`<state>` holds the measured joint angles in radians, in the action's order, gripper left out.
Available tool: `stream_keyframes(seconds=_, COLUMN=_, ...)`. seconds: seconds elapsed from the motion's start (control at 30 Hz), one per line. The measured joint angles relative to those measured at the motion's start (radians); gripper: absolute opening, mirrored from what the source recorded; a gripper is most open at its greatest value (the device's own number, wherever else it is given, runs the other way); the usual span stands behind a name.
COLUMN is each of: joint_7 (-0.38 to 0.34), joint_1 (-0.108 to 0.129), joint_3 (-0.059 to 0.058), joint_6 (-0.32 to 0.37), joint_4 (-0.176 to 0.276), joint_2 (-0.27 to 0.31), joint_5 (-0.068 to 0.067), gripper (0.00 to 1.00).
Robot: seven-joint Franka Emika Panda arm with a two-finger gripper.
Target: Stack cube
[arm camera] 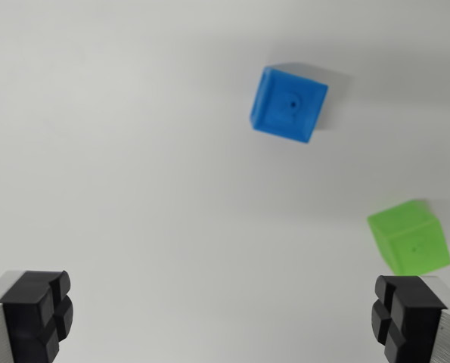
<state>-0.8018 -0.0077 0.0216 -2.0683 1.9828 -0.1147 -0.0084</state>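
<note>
A blue cube [288, 103] rests on the white surface in the upper middle of the wrist view, slightly rotated, with a small hole in its top face. At the wrist view's right a green cube [410, 237] lies on the same surface, just above my right fingertip. My gripper [223, 316] is open, with its black pads [37, 314] at the bottom corners and nothing between them. Both cubes stand apart from each other and from the fingers.
The plain white tabletop [134, 151] fills the view. No other objects show.
</note>
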Motion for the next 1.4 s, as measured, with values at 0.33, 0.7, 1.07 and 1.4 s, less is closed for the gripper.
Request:
stream_keyframes(seconds=0.33, joint_7=0.000, joint_1=0.000, joint_3=0.000, joint_6=0.000, joint_4=0.000, joint_2=0.000, joint_5=0.000, gripper=1.00)
stream_keyframes(seconds=0.7, joint_7=0.000, joint_1=-0.001, joint_3=-0.003, joint_6=-0.016, joint_4=0.006, joint_2=-0.011, joint_5=0.000, gripper=1.00)
stream_keyframes(seconds=1.07, joint_7=-0.007, joint_1=-0.007, joint_3=-0.011, joint_6=-0.072, joint_4=0.025, joint_2=-0.044, joint_5=0.000, gripper=1.00)
stream_keyframes(seconds=1.4, joint_7=-0.017, joint_1=-0.015, joint_3=-0.022, joint_6=-0.143, joint_4=0.041, joint_2=-0.094, joint_5=0.002, gripper=1.00)
